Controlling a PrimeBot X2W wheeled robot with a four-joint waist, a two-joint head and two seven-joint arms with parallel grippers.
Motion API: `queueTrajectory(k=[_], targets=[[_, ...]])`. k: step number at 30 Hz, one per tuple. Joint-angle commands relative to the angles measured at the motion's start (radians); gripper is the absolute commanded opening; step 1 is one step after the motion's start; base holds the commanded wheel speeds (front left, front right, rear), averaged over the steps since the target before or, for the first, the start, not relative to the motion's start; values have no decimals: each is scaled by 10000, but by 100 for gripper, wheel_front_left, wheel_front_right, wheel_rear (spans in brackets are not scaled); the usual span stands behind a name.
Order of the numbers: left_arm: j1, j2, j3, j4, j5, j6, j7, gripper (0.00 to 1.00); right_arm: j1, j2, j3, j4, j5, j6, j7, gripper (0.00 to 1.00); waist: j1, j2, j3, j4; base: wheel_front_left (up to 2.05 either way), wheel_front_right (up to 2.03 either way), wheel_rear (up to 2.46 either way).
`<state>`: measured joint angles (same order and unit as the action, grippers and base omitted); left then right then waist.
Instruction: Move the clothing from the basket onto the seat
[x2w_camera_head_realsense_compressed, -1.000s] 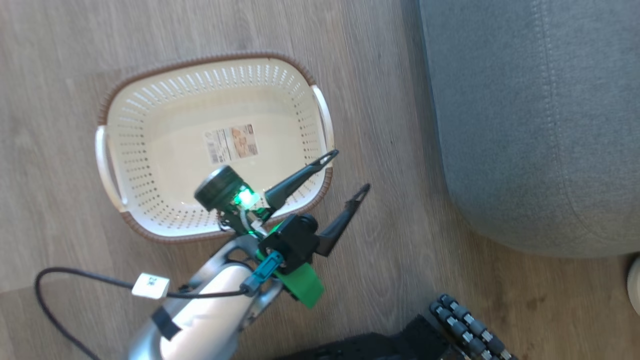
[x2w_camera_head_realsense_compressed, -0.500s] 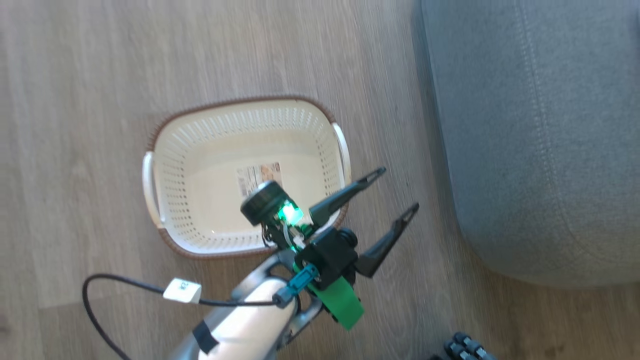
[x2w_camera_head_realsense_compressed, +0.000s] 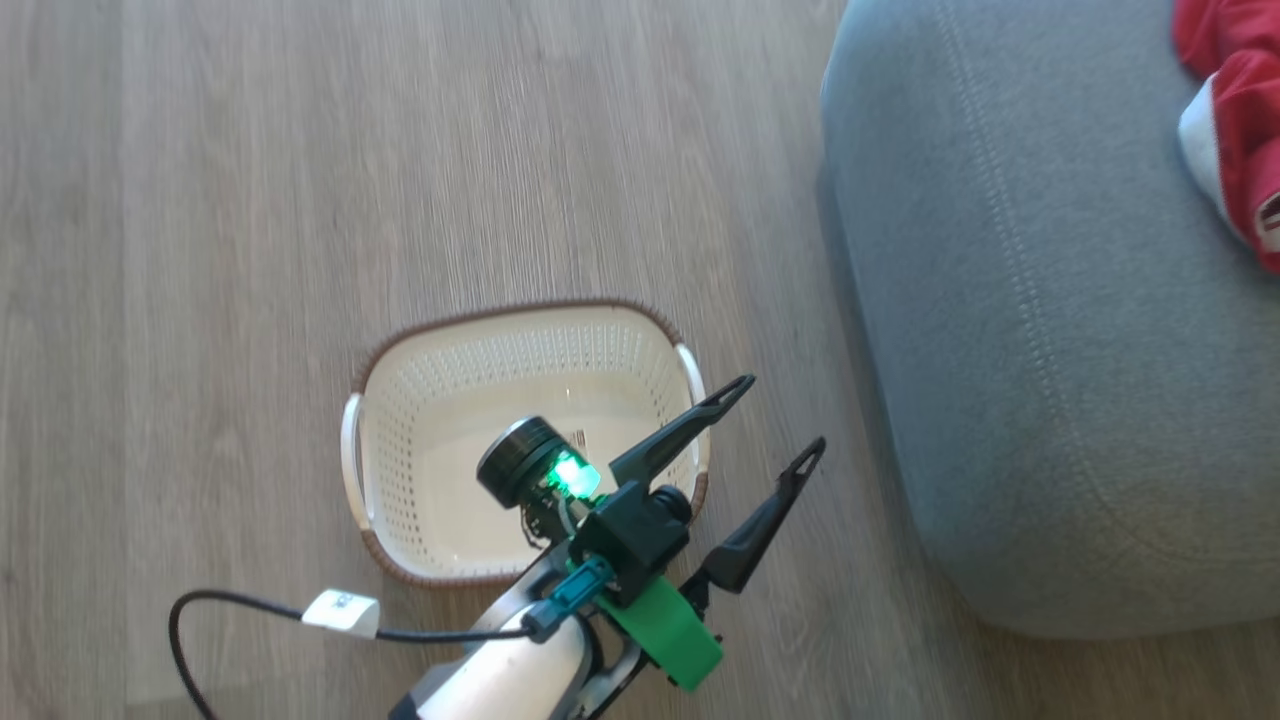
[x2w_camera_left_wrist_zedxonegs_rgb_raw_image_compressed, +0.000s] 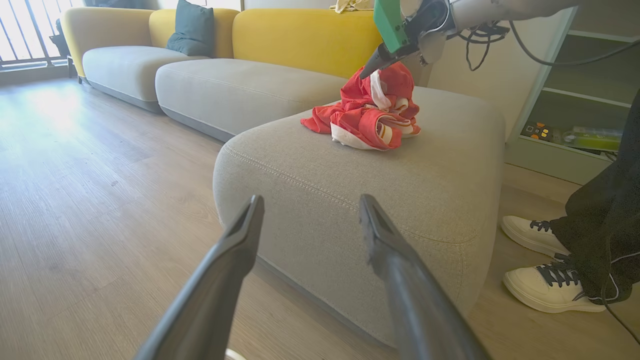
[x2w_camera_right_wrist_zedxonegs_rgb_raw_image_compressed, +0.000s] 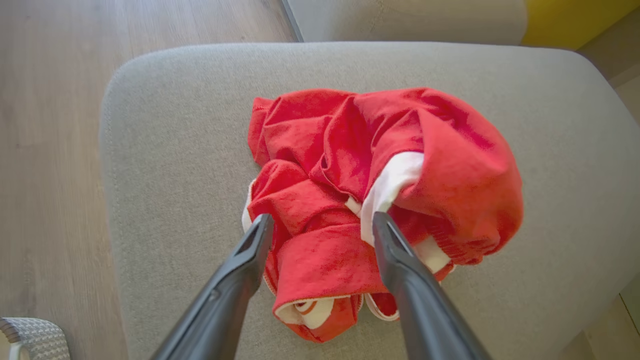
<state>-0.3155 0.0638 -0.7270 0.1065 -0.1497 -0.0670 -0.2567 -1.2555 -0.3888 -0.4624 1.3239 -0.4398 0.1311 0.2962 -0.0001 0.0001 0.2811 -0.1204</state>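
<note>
Head view: basket on wood floor near seat; left gripper over its right rim, jaws wide.
Left wrist: clothing heaped on seat top.
Right wrist: right gripper above that heap, jaws wide, gripping nothing.

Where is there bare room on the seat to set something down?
The seat is bare from the edge nearest the basket up to the clothing; the basket is empty. Crowded at the pile, by the open right gripper.
</note>
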Motion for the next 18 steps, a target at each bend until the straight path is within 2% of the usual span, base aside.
queueTrajectory(k=[1,5,13,18], targets=[[49,-133,375,-343,-43,80,-51,100,-59,132,330,-333,401,-4,-383,100,1,-1,-412,-83,0,0,0],[336,-134,648,-352,-71,200,-51,100,144,545,1307,-333,1663,-4,-1441,100,1,-1,-910,-185,0,0,0],[951,-134,1705,-340,-53,367,-51,100,930,1111,3910,-416,4280,-4,-4304,100,1,-1,-1694,-249,0,0,0],[1304,-135,2437,-406,-75,422,-51,100,1984,1217,5820,-1977,6401,-4,-5345,100,1,-1,-2114,-162,0,0,0]])
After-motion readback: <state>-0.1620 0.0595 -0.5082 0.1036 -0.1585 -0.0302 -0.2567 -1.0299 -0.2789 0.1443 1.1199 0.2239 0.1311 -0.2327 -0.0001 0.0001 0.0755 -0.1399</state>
